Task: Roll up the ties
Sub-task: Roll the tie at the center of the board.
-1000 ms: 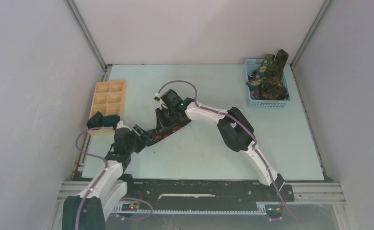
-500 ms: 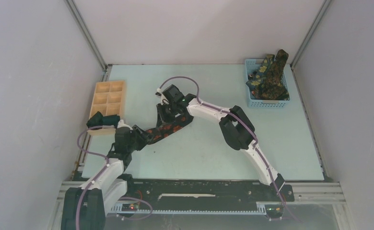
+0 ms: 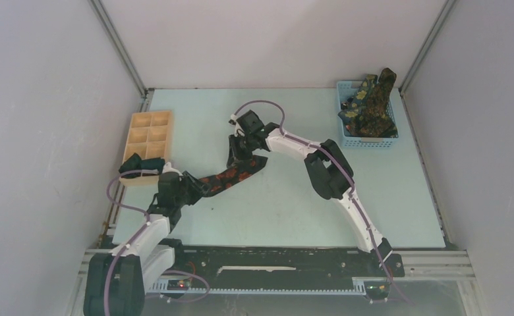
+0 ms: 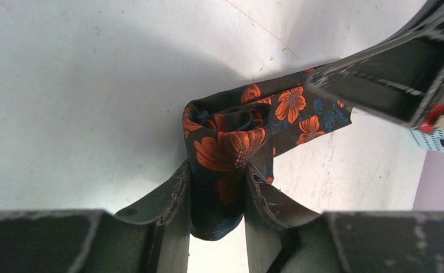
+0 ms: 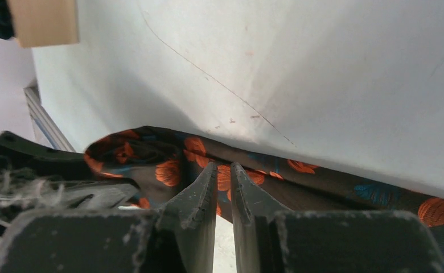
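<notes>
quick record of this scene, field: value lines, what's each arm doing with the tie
left pincer: shut on the rolled end of the black tie with orange flowers
right pincer: fingers almost together over the tie's flat stretch; grip on fabric unclear
tie state: partly rolled, rest flat on the table
other ties: green ties piled in the blue basket, far right
tray: wooden compartment tray, far left

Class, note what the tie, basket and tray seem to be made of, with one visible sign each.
Tie: soft printed fabric, matte; it curls and creases. Basket: probably plastic, uniform blue latticed walls. Tray: likely bare wood, pale tan; grain too small to see.
</notes>
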`<state>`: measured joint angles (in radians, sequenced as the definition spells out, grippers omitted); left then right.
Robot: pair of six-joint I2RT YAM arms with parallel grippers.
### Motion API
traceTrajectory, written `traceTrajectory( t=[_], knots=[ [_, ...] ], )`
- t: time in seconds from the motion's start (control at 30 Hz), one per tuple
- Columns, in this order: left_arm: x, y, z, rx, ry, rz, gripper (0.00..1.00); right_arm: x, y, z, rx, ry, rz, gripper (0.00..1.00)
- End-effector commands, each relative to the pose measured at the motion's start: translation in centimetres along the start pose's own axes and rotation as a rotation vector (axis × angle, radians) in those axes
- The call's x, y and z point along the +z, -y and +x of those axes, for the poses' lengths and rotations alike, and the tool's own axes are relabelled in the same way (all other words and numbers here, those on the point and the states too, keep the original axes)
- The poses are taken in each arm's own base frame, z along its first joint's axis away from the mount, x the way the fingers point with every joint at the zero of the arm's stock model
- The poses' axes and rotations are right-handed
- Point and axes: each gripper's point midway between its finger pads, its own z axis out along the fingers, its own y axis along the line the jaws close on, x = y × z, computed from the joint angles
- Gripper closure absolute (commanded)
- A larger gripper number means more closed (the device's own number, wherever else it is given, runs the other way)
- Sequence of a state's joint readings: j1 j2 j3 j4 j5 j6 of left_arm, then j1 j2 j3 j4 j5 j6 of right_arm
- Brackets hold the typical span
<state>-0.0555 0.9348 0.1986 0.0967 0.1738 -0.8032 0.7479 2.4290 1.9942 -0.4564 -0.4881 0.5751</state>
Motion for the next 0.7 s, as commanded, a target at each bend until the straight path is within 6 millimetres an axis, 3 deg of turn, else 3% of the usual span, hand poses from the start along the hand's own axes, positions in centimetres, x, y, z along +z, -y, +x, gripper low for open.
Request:
traceTrajectory(
  t=[0.0, 0.17, 0.33, 0.67],
  knots=[
    [-0.6, 1.4, -1.2, 0.038, 0.001, 0.016, 0.67, -1.0, -2.1, 0.2, -0.075, 0.026, -0.003, 0.82],
    [-0.9, 2.1, -1.2, 0.070, -0.043, 0.015, 0.68, -0.1, 1.8, -0.1, -0.034, 0.008, 0.103, 0.83],
    [-0.7, 2.3, -0.5, 0.087, -0.095, 0.028, 0.69, -0.3, 3.7, 0.7, -0.020, -0.015, 0.181, 0.84],
    [-0.6, 3.4, 0.9, 0.128, -0.180, 0.078, 0.70, -2.7, 7.1, 5.1, 0.036, -0.075, 0.340, 0.85]
  ],
)
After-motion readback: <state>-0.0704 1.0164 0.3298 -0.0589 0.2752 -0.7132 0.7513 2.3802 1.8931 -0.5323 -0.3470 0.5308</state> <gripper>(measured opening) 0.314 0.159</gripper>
